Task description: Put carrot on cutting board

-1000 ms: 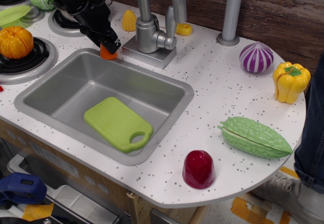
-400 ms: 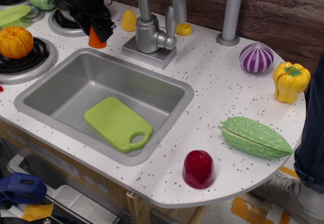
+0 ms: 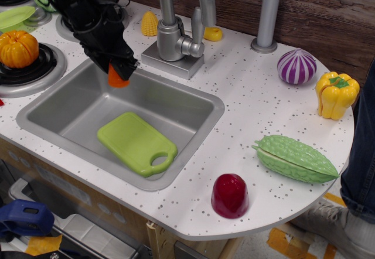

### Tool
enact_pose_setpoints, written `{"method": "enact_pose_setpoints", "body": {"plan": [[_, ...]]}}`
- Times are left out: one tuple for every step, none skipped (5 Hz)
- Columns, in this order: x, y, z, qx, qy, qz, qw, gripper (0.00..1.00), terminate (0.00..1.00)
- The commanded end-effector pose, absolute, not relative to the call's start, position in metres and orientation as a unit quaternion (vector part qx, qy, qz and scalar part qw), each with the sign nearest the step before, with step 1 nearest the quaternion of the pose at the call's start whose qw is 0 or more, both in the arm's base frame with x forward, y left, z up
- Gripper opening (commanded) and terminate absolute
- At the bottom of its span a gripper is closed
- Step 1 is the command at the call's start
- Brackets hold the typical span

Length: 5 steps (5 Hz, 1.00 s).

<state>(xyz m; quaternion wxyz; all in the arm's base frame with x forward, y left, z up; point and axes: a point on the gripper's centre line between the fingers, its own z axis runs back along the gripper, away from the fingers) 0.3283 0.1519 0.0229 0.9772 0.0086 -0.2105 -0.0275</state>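
Since the earlier frames the black robot gripper had swung from the counter beside the tap to a spot over the back left part of the sink, carrying the small orange plastic carrot with it. The jaws were clenched on the carrot, whose lower end poked out below them, held in the air above the basin and clear of its floor.

At the far left a round orange toy pumpkin sat on a grey stove burner. To its right the arm reached down from the upper left corner. Below and right of the gripper, the lime-green flat plastic cutting board lay on the floor of the grey metal sink, its oval handle hole at the near right end. The carrot hung apart from the board, up and to the left of it.

Behind the sink stood a silver tap, with a small yellow toy corn just left of it. Further right on the speckled white counter were a dark red rounded toy, a green bumpy gourd, a purple striped onion and a yellow bell pepper.
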Motion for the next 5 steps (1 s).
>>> {"method": "enact_pose_setpoints", "body": {"plan": [[0.321, 0.159, 0.020, 0.022, -0.249, -0.015, 0.968, 0.00, 0.00], [0.316, 0.146, 0.008, 0.015, -0.255, -0.004, 0.967, 0.00, 0.00], [0.316, 0.132, -0.005, 0.009, -0.265, 0.004, 0.964, 0.00, 0.00], [0.316, 0.122, -0.011, 0.009, -0.270, 0.016, 0.963, 0.00, 0.00], [0.313, 0.117, -0.016, 0.011, -0.266, 0.017, 0.964, 1.00, 1.00]]}}
